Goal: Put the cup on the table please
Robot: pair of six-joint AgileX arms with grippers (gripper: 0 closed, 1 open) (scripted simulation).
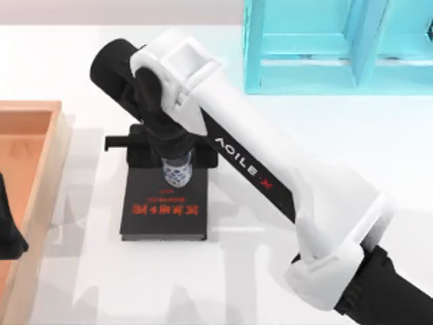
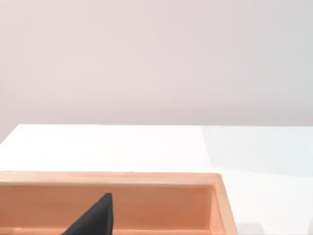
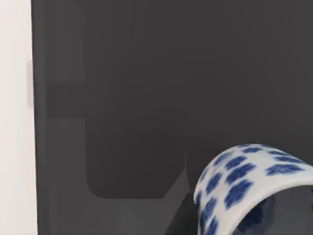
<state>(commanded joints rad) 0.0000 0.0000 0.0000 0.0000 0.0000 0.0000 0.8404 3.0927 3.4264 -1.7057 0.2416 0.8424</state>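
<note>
- The right arm's wrist covered the upper part of the cup (image 1: pixel 178 172) and the far end of the black book (image 1: pixel 164 204) in the top view.
- The right gripper's fingers lay hidden under that wrist.
- The orange tray (image 1: pixel 42 145) ran off the left edge.
- The cup (image 3: pixel 249 186) was cut by the right wrist view's edge.

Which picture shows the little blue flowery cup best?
The right wrist view: the cup is close, its blue flowers plain against the black book. The top view shows part of it under the right arm. The left wrist view looks at the tray.
</note>
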